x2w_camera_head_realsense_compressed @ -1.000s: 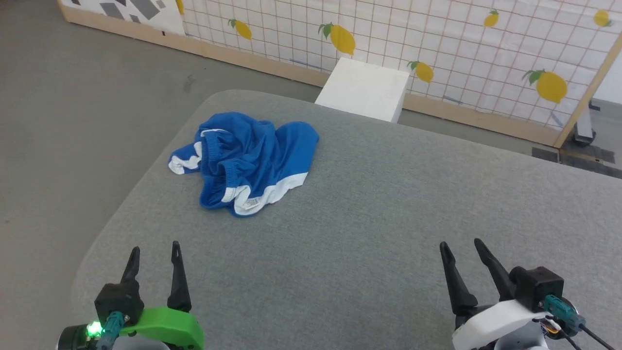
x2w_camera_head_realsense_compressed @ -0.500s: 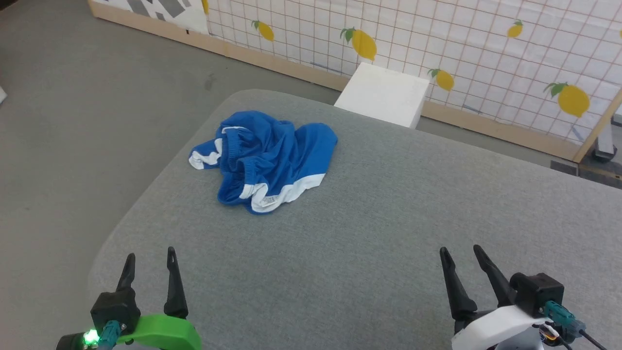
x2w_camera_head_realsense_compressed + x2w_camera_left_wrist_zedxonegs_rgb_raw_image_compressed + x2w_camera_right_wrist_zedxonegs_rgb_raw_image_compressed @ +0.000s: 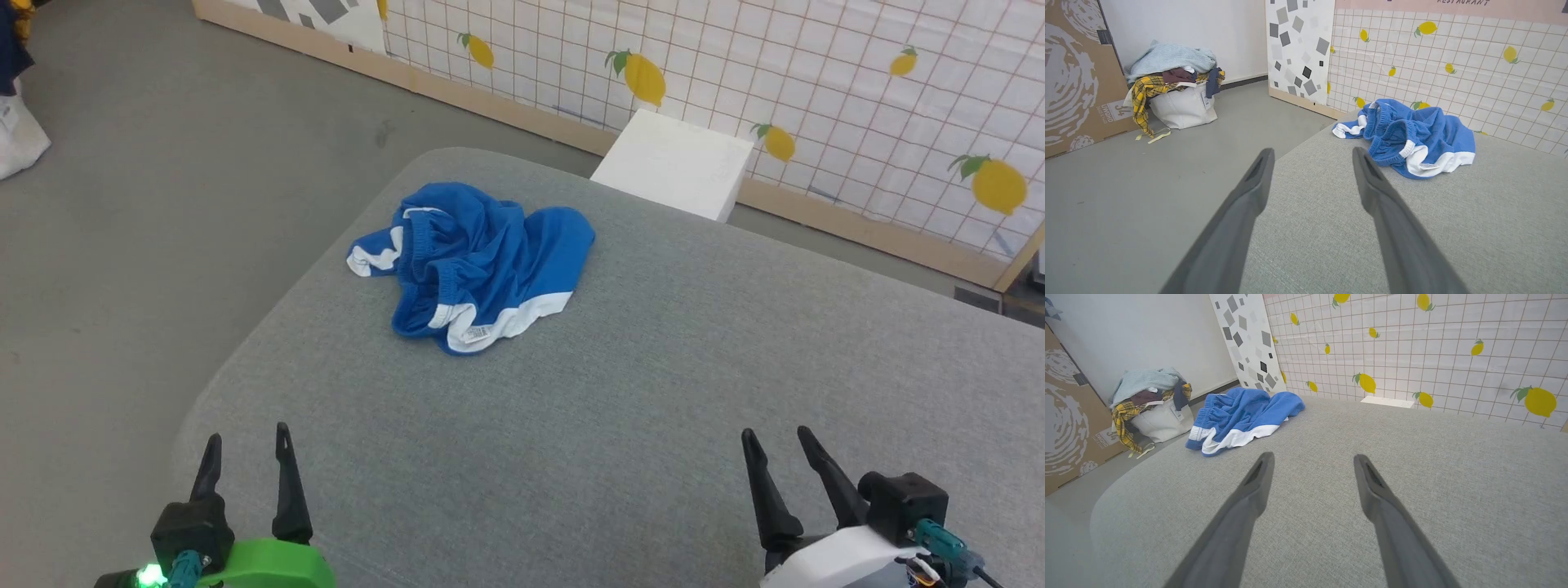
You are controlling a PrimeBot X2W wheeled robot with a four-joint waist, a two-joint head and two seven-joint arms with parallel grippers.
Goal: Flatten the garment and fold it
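The garment (image 3: 478, 265), bright blue shorts with white trim and a small white tag, lies crumpled near the far left corner of the grey padded table (image 3: 653, 392). It also appears ahead and right in the left wrist view (image 3: 1408, 136) and ahead and left in the right wrist view (image 3: 1241, 416). My left gripper (image 3: 247, 441) hovers open over the table's near left edge, well short of the shorts. Over the near right side my right gripper (image 3: 777, 439) stands open too. Nothing lies between either pair of fingers.
A white box (image 3: 673, 163) stands on the floor behind the table's far edge, before a lemon-print grid wall (image 3: 816, 90). A white bag heaped with clothes (image 3: 1175, 94) sits on the grey floor to the left, beside a cardboard panel (image 3: 1073, 77).
The whole head view has shifted, so the camera has turned to the left; the shorts lie as before. Both grippers stay open and sit slightly lower in the picture.
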